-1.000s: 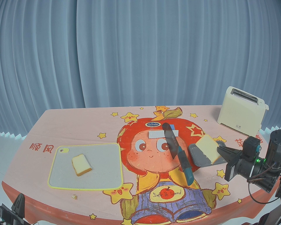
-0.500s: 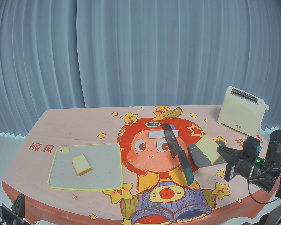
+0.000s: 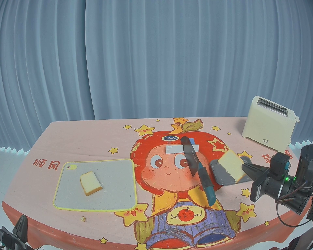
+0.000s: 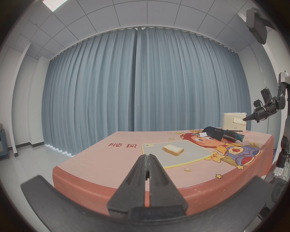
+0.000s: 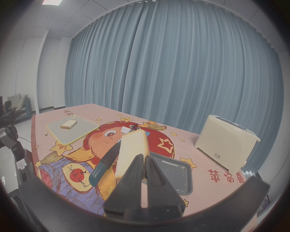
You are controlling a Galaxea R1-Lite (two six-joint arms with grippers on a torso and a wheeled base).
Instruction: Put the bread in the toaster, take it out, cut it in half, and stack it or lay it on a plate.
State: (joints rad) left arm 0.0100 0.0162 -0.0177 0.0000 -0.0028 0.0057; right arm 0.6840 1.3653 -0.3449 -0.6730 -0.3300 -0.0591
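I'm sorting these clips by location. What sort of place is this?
Probably a robot test room staged for kitchen work, not a home kitchen: a floor-to-ceiling curtain, office-style ceiling tiles, and a cartoon-print table with a toaster and cutting board.

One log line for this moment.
right pincer: shut on bread slice above grey tray | left pincer: shut, empty | second piece: on cutting board

Pink cartoon tablecloth (image 3: 97,140) covered the table. Blue curtain (image 3: 156,58) hung at 12 o'clock. Small white card (image 3: 173,149) lay near centre; crumb (image 3: 83,218) at 7 o'clock.
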